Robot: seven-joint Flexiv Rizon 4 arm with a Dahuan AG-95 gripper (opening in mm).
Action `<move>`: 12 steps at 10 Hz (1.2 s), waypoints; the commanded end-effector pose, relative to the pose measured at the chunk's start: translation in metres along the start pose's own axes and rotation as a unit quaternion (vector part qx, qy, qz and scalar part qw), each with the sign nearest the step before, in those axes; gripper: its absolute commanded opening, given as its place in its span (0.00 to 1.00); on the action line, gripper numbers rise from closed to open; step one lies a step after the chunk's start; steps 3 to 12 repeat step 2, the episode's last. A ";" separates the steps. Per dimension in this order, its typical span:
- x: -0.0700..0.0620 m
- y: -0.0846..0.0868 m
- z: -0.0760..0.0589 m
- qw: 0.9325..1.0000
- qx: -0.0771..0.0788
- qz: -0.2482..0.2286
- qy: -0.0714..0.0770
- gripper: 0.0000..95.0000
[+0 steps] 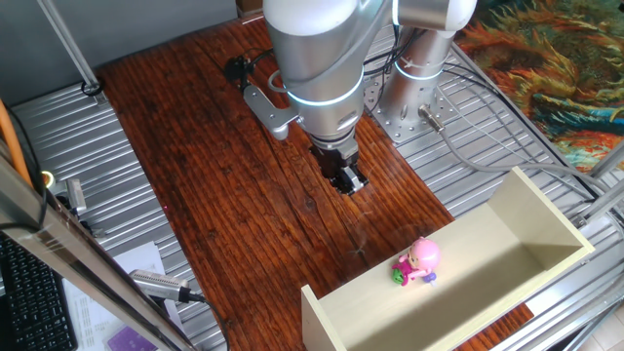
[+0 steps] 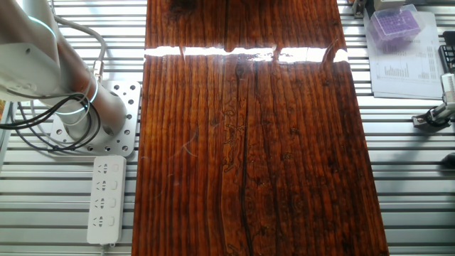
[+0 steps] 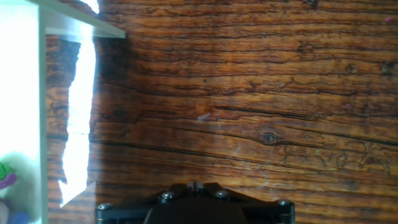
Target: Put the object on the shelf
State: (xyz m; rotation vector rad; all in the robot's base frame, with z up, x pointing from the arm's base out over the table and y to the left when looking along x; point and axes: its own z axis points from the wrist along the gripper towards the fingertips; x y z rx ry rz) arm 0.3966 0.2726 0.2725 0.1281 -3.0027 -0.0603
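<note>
The object (image 1: 418,262), a small pink doll figure, is seen lying on the top panel of the shelf (image 1: 546,226), apart from the pincer (image 1: 349,181), which hangs over the bare bench (image 1: 214,185) and holds nothing. Its jaws are closed. In the hand view the figure (image 3: 7,180) is glimpsed at the far left edge. The task is judged essentially done, the toy lying on its side, well clear of the pincer
</note>
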 end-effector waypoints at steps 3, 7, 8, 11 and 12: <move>0.002 -0.003 -0.003 1.000 0.002 -0.003 0.001 0.00; 0.002 -0.003 -0.003 1.000 0.002 -0.003 0.001 0.00; 0.002 -0.003 -0.003 1.000 0.002 -0.003 0.001 0.00; 0.002 -0.003 -0.003 1.000 0.002 -0.003 0.001 0.00; 0.002 -0.003 -0.003 1.000 0.002 -0.003 0.001 0.00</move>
